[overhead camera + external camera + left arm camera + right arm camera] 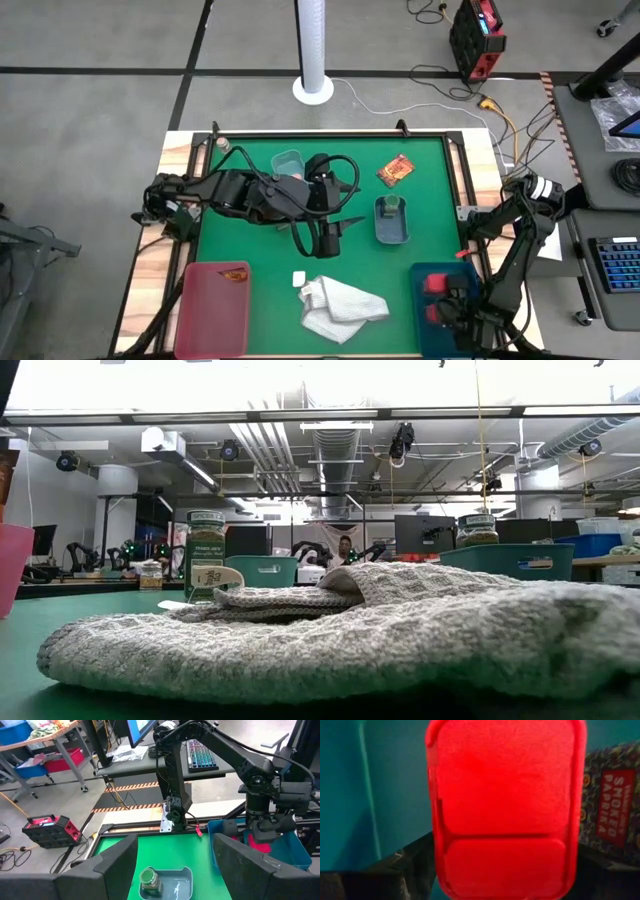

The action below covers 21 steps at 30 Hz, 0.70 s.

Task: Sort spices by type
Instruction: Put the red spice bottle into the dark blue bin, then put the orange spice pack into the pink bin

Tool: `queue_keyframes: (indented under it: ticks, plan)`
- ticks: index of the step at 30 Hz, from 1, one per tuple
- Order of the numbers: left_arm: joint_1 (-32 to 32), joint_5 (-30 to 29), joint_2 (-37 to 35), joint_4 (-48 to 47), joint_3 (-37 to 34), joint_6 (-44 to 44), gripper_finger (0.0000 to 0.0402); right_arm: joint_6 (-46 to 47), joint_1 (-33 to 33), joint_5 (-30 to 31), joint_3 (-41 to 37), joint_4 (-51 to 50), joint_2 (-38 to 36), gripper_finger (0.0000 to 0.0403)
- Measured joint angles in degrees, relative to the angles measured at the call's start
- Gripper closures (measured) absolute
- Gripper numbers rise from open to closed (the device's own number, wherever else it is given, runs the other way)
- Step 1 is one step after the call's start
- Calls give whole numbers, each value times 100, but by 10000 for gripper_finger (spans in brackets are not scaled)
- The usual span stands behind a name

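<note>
My right gripper reaches down into the blue bin at the near right and is opening around a bright red block. A second red block lies beside it in the bin. My left gripper hovers open and empty over mid-table. Its fingers frame a greenish jar that stands upright in a small pale tray. A red-orange packet lies flat at the far right. Another packet lies in the pink bin. My right gripper has the red block between its two fingers, one finger at each long side of the block. The block fills the wrist view, with the bin floor behind it. I cannot tell whether the block is lifted or rests on the bin.
A white knitted cloth lies at the near middle and fills the foreground of the low view. A small white piece lies beside it. A second small pale tray stands at the far middle, partly under my left arm. A small jar stands at the far left corner.
</note>
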Motion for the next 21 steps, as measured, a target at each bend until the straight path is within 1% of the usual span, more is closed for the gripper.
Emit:
queue_keyframes:
  ticks: [5,9,13,18,21]
  plan:
    - [0,-267,0,-3,0,2,160,46,0,-278,181,-100,-55,88]
    - [0,-278,0,-9,0,2,160,83,0,-624,527,-538,-77,103]
    - [0,-278,0,-84,0,2,160,86,0,-1012,990,-1115,-81,116]
    - [0,-278,0,-100,7,35,160,42,-2,-1080,1727,-2002,-85,127]
    - [0,-276,0,-172,70,87,160,82,-47,-1080,2239,-2814,-97,133]
